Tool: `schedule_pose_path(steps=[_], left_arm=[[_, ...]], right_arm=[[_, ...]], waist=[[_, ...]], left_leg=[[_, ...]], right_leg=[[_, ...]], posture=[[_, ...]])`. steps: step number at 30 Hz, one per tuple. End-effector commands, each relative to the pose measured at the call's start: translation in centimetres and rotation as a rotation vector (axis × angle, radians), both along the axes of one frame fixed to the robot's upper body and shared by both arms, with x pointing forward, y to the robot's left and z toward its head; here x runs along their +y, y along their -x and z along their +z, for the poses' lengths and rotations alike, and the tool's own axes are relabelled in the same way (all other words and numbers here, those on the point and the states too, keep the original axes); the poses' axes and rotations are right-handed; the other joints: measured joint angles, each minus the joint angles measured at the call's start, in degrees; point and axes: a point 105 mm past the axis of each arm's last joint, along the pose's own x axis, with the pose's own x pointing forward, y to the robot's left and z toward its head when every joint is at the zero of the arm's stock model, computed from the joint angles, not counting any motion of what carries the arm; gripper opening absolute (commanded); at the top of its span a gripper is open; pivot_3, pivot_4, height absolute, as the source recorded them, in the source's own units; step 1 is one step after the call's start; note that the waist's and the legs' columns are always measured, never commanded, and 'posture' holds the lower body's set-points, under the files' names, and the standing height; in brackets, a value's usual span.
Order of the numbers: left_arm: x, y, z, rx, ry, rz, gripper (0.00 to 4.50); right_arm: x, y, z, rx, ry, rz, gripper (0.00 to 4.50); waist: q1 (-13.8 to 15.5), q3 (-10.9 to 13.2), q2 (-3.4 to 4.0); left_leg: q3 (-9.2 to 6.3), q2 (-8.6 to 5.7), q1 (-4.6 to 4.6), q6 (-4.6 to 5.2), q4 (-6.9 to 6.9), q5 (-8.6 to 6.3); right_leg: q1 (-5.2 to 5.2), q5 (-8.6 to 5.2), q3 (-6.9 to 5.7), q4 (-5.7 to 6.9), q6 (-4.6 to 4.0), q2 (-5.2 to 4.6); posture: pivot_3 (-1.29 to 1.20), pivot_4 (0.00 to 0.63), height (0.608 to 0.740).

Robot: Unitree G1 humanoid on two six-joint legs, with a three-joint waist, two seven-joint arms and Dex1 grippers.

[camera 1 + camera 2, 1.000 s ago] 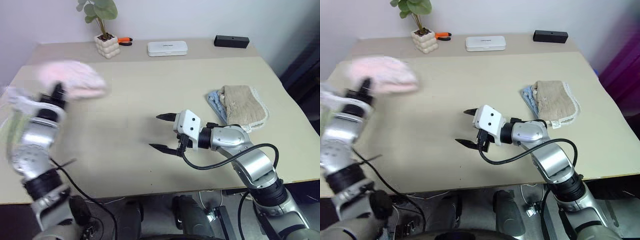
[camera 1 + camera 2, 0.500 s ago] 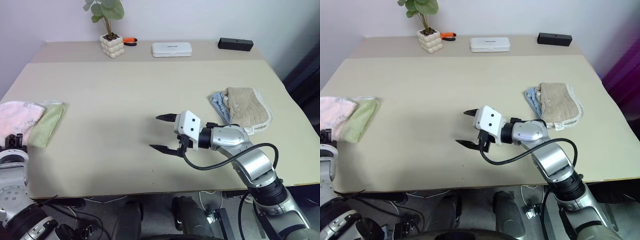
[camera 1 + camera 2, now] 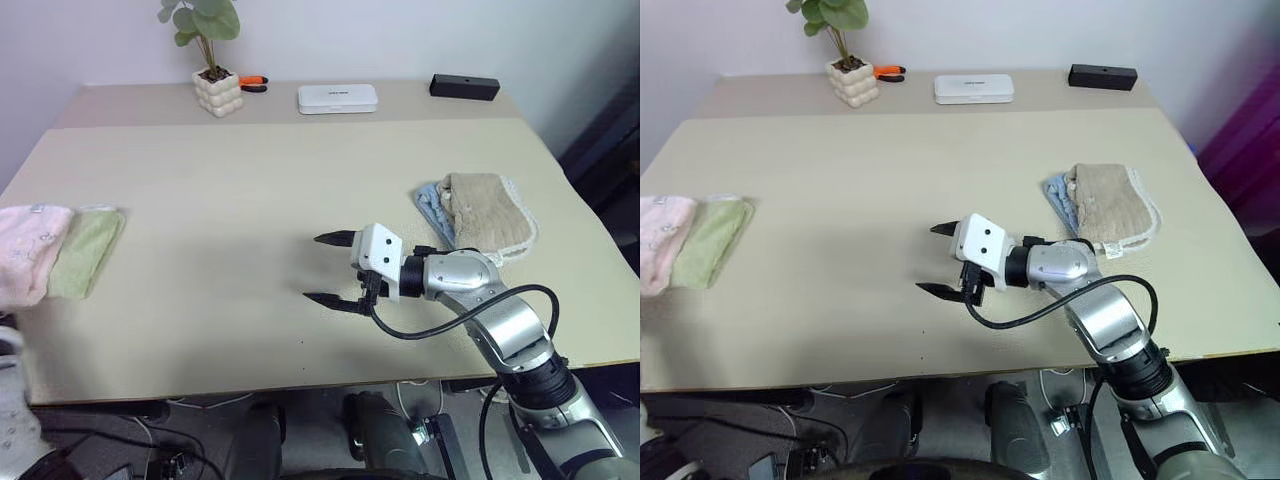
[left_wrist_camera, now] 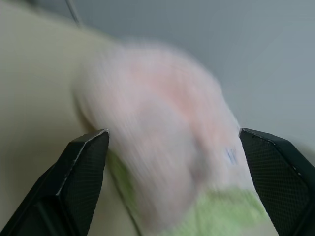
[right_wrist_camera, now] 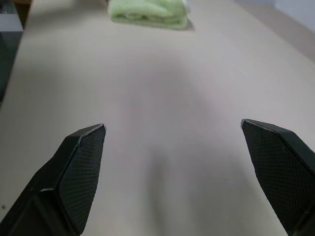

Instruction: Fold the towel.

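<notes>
1. The right end effector hovers over the middle of the bench, its fingers spread apart and holding nothing.
2. The left end effector has its fingers wide apart, with nothing between them.
3. The towel lies folded at the bench's left edge, overlapping a light green towel.
4. Beige and blue towels sit at the right.

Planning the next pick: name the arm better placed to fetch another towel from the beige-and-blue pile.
Right, probably. The right gripper, jaws open, hovers mid-table beside the beige and blue towels; the pink towel lies at the opposite edge.
</notes>
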Motion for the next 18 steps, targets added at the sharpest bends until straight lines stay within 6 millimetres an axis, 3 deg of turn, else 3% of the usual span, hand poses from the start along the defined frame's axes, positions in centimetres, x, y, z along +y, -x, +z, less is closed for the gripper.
schedule_pose_path(steps=[1,3,4,6,7,10,13,18], left_arm=[[-0.6,0.1,4.8,0.024,-0.263,-0.033,4.43],[-3.4,-2.5,6.3,0.135,-0.474,-0.203,4.43],[-5.8,-4.2,6.6,0.204,-0.596,-0.327,4.43],[-9.6,-6.3,6.2,0.265,-0.738,-0.506,4.43],[-13.0,-7.8,5.5,0.293,-0.841,-0.650,4.43],[-19.6,-9.7,3.4,0.335,-1.059,-0.925,4.43],[-23.2,-10.2,1.6,0.334,-1.161,-1.091,4.43],[-25.5,-10.5,0.3,0.292,-1.177,-1.243,4.43]], right_arm=[[-0.8,-0.9,1.4,-0.043,-0.034,-0.033,4.50],[-1.9,-2.0,1.3,-0.033,-0.044,-0.099,4.50],[-2.6,-2.6,1.3,-0.030,-0.047,-0.138,4.50],[-3.7,-3.3,1.2,-0.027,-0.050,-0.187,4.50],[-4.6,-3.8,1.3,-0.025,-0.060,-0.238,4.50],[-7.1,-5.0,1.6,-0.013,-0.097,-0.373,4.50],[-9.8,-5.0,1.5,-0.002,-0.112,-0.470,4.50],[-12.5,-3.4,0.6,0.044,-0.089,-0.529,4.50]], waist=[[0.44,0.00,0.00],[0.83,-0.02,-0.03],[1.10,-0.01,0.00],[1.49,-0.01,0.08],[1.57,0.01,0.23],[1.33,0.04,0.29],[0.65,0.05,0.30],[-0.06,0.06,0.31]], left_leg=[[0.01,0.00,0.00,0.00,0.00,0.00],[0.02,-0.04,-0.02,-0.01,0.04,0.00],[0.01,-0.04,-0.03,-0.02,0.04,0.00],[0.03,-0.05,-0.04,-0.04,0.02,-0.01],[0.05,-0.05,-0.04,-0.04,0.00,-0.01],[0.32,-0.08,-0.10,-0.23,-0.03,-0.12],[0.42,-0.07,-0.19,-0.32,-0.08,-0.18],[0.40,0.09,-0.07,-0.24,-0.46,-0.21]], right_leg=[[0.00,-0.01,0.00,-0.01,-0.01,-0.01],[0.05,-0.03,0.00,-0.08,-0.05,-0.06],[0.11,-0.01,-0.02,-0.20,-0.08,-0.07],[0.21,0.07,-0.01,-0.46,-0.19,-0.07],[0.26,0.11,-0.01,-0.61,-0.25,-0.07],[0.26,0.15,0.21,-0.83,-0.28,-0.12],[0.08,0.15,0.29,-0.84,-0.24,-0.10],[-0.08,0.21,0.29,-0.73,0.05,0.07]], posture=[[0.00,0.150,0.737],[0.00,0.150,0.737],[0.00,0.150,0.737],[0.00,0.150,0.737],[0.00,0.150,0.737],[0.00,0.150,0.737],[0.00,0.150,0.737],[0.00,0.150,0.737]])
